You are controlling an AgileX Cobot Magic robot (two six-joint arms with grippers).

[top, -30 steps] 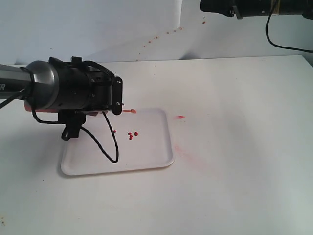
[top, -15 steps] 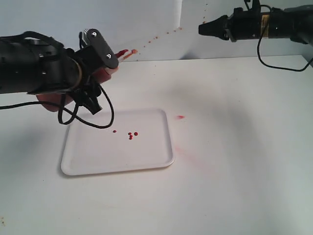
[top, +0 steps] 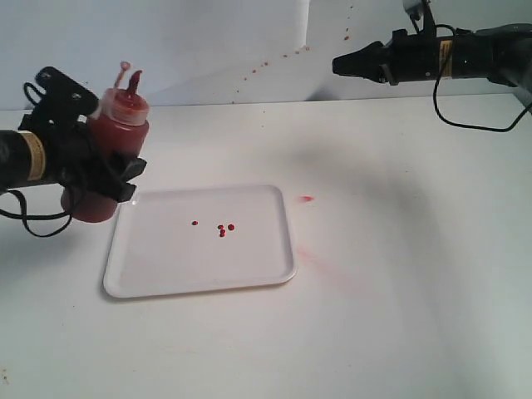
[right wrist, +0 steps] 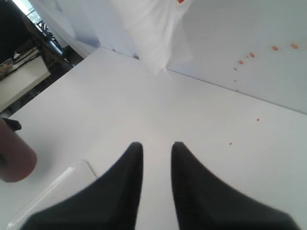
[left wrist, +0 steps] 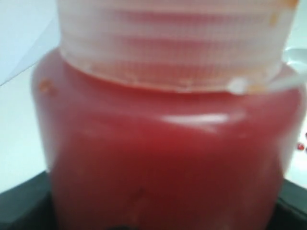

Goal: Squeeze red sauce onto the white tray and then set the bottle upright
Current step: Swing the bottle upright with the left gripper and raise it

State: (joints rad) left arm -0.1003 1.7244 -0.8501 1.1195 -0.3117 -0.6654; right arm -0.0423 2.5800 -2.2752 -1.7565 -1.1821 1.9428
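Bottle nearly upright, nozzle skyward, in grip of left claw; right claw slightly ajar.

**Reds on White**

The bottle, at the left of the exterior view, is translucent orange-red with a whitish cap. Close up, the cap shows pale ribbed bands. The red sauce is a few glossy dark red dots on the white tray. The surface is white with faint pinkish smears. The wall is pale bluish-white, speckled orange-red at upper centre. The right gripper is black.
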